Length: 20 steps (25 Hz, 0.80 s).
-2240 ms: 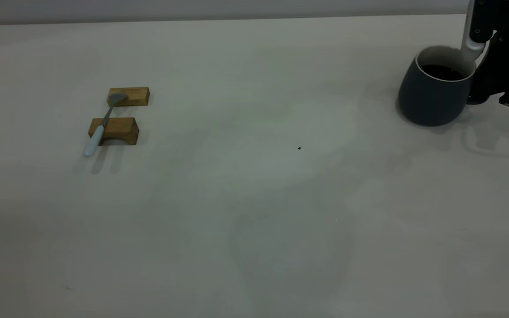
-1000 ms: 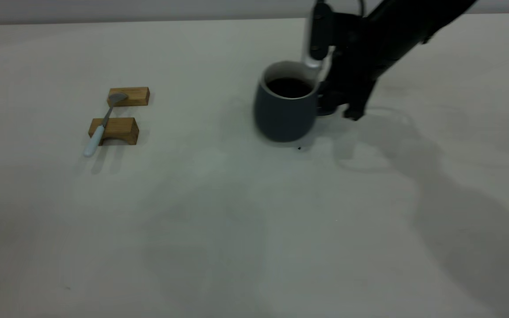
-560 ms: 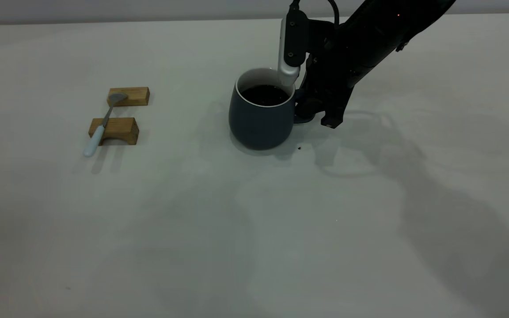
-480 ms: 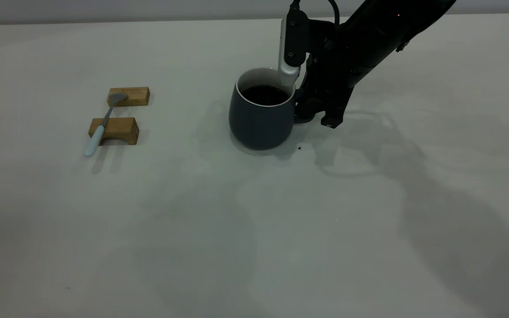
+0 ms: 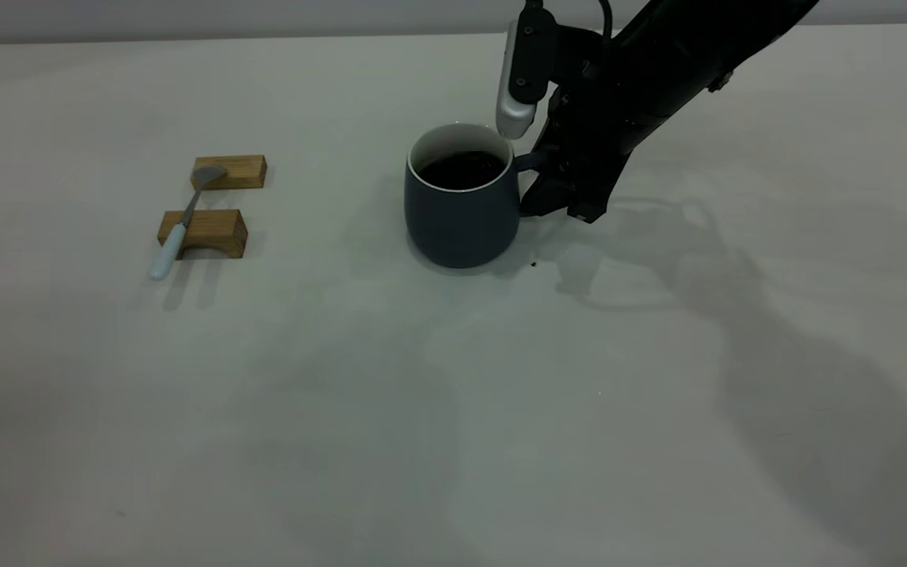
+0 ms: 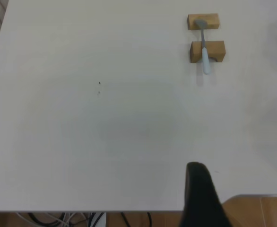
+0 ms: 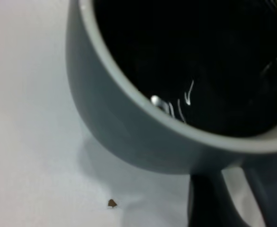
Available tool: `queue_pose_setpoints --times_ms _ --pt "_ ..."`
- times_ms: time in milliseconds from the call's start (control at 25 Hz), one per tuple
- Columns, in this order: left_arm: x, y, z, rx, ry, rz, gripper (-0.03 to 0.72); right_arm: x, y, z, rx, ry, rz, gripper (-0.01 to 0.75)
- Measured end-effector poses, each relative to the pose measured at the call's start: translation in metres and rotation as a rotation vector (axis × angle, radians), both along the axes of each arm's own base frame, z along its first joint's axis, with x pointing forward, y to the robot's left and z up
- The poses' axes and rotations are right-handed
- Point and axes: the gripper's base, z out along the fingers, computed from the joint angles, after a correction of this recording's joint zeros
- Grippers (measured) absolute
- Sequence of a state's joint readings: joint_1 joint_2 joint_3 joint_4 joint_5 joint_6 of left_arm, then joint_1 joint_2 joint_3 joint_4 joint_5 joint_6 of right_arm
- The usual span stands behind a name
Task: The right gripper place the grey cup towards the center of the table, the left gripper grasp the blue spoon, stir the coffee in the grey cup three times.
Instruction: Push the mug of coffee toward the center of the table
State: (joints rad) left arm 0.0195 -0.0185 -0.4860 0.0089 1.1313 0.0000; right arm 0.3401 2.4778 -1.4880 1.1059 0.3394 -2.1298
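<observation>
The grey cup (image 5: pixel 461 213) stands upright near the middle of the table (image 5: pixel 453 409), with dark coffee (image 5: pixel 461 169) inside and its handle turned toward the right arm. My right gripper (image 5: pixel 544 169) hangs open at the handle side. Its silver finger (image 5: pixel 516 110) is just above the rim and clear of the cup. The right wrist view shows the cup's (image 7: pixel 129 123) rim and coffee (image 7: pixel 190 56) from close above. The blue spoon (image 5: pixel 178 224) lies across two wooden blocks at the left. My left gripper (image 6: pixel 200 189) is far back by the table's edge, and the spoon (image 6: pixel 203 49) lies well ahead of it.
Two brown wooden blocks (image 5: pixel 229 172) (image 5: pixel 203 233) carry the spoon. A tiny dark speck (image 5: pixel 533 264) lies on the table just beside the cup's base. Bare table stretches between the blocks and the cup. The floor shows past the table's edge (image 6: pixel 252 208).
The right arm carried the cup from the far right to the middle and set it down. In the last half second the silver finger came up out of the cup.
</observation>
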Motion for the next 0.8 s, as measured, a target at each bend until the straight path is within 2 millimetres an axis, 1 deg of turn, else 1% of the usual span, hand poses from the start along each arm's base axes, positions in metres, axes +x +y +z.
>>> queue_pose_setpoints --times_ms 80,240,360,520,600,680,760,800 --pt "0.000 0.000 0.000 0.000 0.000 0.000 0.519 0.001 0.000 0.003 0.004 -0.003 -0.006 0.499" --pt "0.000 0.000 0.000 0.000 0.000 0.000 0.519 0.004 -0.004 0.010 0.020 -0.004 -0.042 0.509" --pt "0.000 0.000 0.000 0.000 0.000 0.000 0.519 0.006 -0.016 0.021 0.034 0.001 -0.089 0.510" --pt "0.000 0.000 0.000 0.000 0.000 0.000 0.519 0.003 -0.036 0.038 0.065 0.032 -0.174 0.510" --pt "0.000 0.000 0.000 0.000 0.000 0.000 0.519 -0.002 -0.044 0.044 0.106 0.091 -0.232 0.510" --pt "0.000 0.000 0.000 0.000 0.000 0.000 0.519 -0.011 -0.045 0.053 0.198 0.210 -0.343 0.510" --pt "0.000 0.000 0.000 0.000 0.000 0.000 0.519 -0.019 -0.042 0.074 0.319 0.353 -0.487 0.510" --pt "0.000 0.000 0.000 0.000 0.000 0.000 0.519 -0.023 -0.041 0.088 0.382 0.445 -0.564 0.510"
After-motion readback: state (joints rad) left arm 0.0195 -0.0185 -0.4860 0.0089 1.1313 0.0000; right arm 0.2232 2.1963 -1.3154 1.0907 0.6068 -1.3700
